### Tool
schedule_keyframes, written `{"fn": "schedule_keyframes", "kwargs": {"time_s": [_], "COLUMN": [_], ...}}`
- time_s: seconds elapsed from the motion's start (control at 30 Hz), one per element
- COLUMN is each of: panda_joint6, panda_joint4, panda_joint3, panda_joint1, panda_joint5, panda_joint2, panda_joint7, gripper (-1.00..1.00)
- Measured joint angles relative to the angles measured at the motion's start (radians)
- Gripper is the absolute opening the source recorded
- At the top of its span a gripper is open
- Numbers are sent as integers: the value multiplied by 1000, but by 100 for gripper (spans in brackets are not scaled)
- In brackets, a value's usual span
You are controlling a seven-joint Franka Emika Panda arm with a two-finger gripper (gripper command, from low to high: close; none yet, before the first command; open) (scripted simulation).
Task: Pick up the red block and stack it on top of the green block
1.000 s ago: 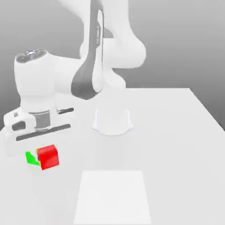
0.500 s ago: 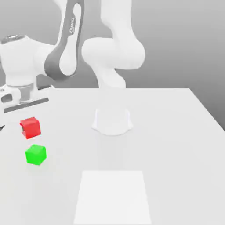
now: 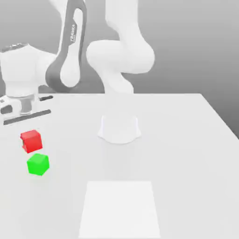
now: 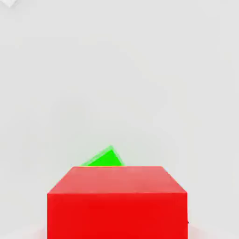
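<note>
1. Evidently, the jaws were clenched on the red block (image 3: 31,141). It hung just under the wrist at the exterior view's left, clear of the desk (image 3: 177,140).
2. The hand view had the red block (image 4: 116,200) sitting close under the camera, faces square to it. I read that as a centred pinch on two opposite side faces. The contact itself wasn't visible.
3. The green block (image 3: 38,164) lay flat on the desk, at the left near edge, just below and slightly nearer than the red one. In the hand view only a corner of the green block (image 4: 105,158) peeked past the red top edge, and it looked turned relative to the red faces.
4. Handling guess: a small rigid cube, light, with no give and nothing to break. The faces were matte, but a slip under a weak or off-centre pinch was the main worry.
5. Best hold: mid-height on parallel faces, which looked like what it had. A corner or edge grip would likely let it twist.
6. The green top was flat and no bigger than the red base, so there was little margin. The cubes likely needed closer centring and a yaw match before release, or the red one could tip off.
</note>
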Motion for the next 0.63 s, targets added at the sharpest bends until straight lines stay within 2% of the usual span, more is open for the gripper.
{"fn": "schedule_keyframes", "kwargs": {"time_s": [0.63], "panda_joint6": [115], "panda_joint4": [3], "panda_joint3": [28], "panda_joint1": [38], "panda_joint5": [246], "panda_joint2": [171], "panda_joint7": [-176], "gripper": [-100]}}
